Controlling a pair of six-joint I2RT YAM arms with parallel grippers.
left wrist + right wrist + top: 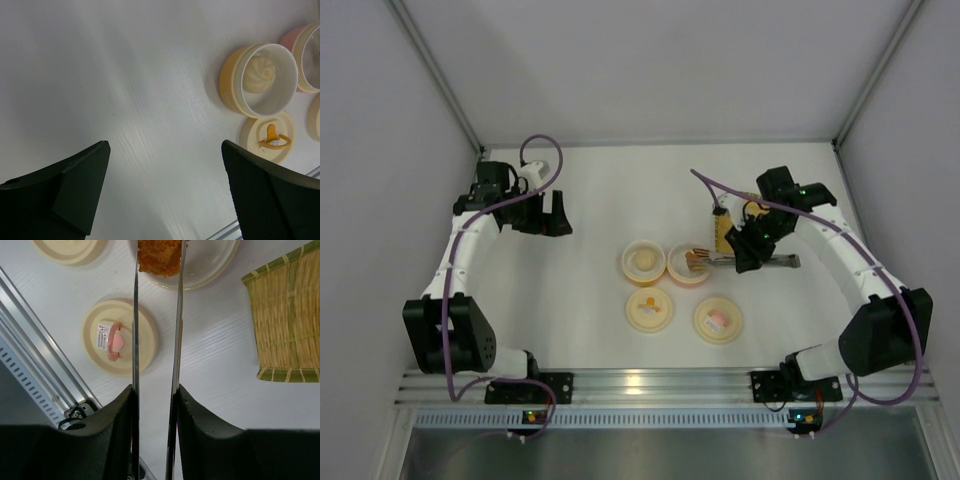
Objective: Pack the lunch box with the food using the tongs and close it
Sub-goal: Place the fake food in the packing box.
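My right gripper (155, 390) is shut on the thin metal tongs (135, 315), pressing both arms inward. The tong tips pinch an orange-tan food chunk (160, 257) over the open pink tub (210, 275) of the lunch box. In the top view the right gripper (748, 252) sits just right of that pink tub (688, 270). Beside it, the cream-yellow tub (643, 262) holds a whitish ball (259, 75). Two cream lids (649, 308) (718, 320) lie flat in front of the tubs. The left gripper (555, 215) hangs open and empty at the left.
A yellow ribbed tray (290, 320) lies behind the right gripper, close to the pink tub. The metal rail (640, 385) runs along the near table edge, just past the lids. Grey walls stand on both sides and at the back.
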